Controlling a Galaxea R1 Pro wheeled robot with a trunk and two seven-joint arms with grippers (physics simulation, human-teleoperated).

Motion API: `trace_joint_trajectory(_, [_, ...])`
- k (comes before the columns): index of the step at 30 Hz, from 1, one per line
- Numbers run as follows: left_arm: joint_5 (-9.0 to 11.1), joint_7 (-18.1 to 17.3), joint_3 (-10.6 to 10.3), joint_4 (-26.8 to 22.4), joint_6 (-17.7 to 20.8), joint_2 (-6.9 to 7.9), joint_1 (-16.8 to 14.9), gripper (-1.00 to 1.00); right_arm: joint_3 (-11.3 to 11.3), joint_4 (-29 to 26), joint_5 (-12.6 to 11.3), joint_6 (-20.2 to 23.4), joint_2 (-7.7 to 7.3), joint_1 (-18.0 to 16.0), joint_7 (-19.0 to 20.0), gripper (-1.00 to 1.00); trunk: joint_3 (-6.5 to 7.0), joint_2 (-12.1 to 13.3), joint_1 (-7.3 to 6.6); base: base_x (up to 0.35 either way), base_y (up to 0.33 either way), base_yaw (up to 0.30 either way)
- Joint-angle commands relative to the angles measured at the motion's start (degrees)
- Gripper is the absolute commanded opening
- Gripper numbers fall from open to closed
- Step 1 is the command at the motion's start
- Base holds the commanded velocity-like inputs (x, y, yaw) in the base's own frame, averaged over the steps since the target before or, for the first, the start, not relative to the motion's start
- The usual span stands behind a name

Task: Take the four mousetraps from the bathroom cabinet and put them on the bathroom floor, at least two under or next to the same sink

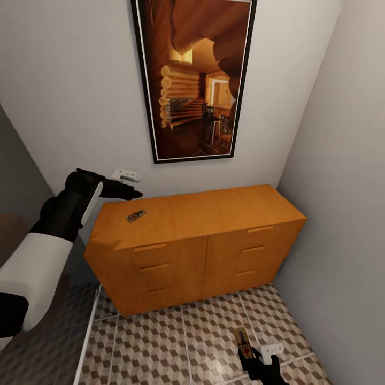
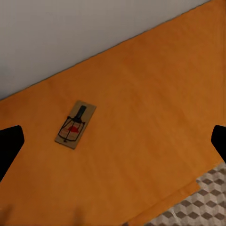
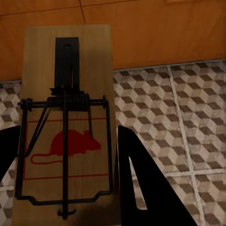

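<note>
A small bathroom corner holds an orange cabinet [image 1: 203,235] on cube-patterned floor [image 1: 160,347]. One mousetrap [image 1: 136,216] lies flat on the cabinet top near its left end. The left gripper [image 1: 125,184] hovers wide open above it, holding nothing; the trap [image 2: 75,124] sits off-centre between the fingers, long axis diagonal. Low over the floor, the right gripper [image 1: 256,355] is closed on a second trap [image 3: 66,136], pointing lengthwise away from the wrist.

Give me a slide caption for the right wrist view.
Right gripper holds a brown wooden mousetrap with red mouse mark above the cube-patterned tiled floor.
</note>
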Motion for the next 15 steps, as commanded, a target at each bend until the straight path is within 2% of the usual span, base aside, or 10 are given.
trace_joint_trajectory(1, [-0.2,-0.2,-0.1,0.0,0.2,0.07,0.0,1.0,0.3,0.1,-0.8,-0.2,-0.01,-0.1,0.6,-1.0,-0.11,-0.1,0.03,-0.03,0.097,-0.018])
trace_joint_trajectory(8, [-0.3,-0.2,-0.1,1.1,0.2,0.1,0.0,1.0,0.3,0.1,-0.8,-0.2,-0.01,-0.1,0.6,-1.0,-0.09,-0.1,0.03,-0.08,0.17,-0.005])
trace_joint_trajectory(15, [-0.3,-0.2,-0.1,1.3,0.2,0.1,0.0,1.0,0.3,0.1,-0.8,-0.2,-0.01,-0.1,0.6,-1.0,-0.09,-0.1,0.03,-0.011,0.032,0.0])
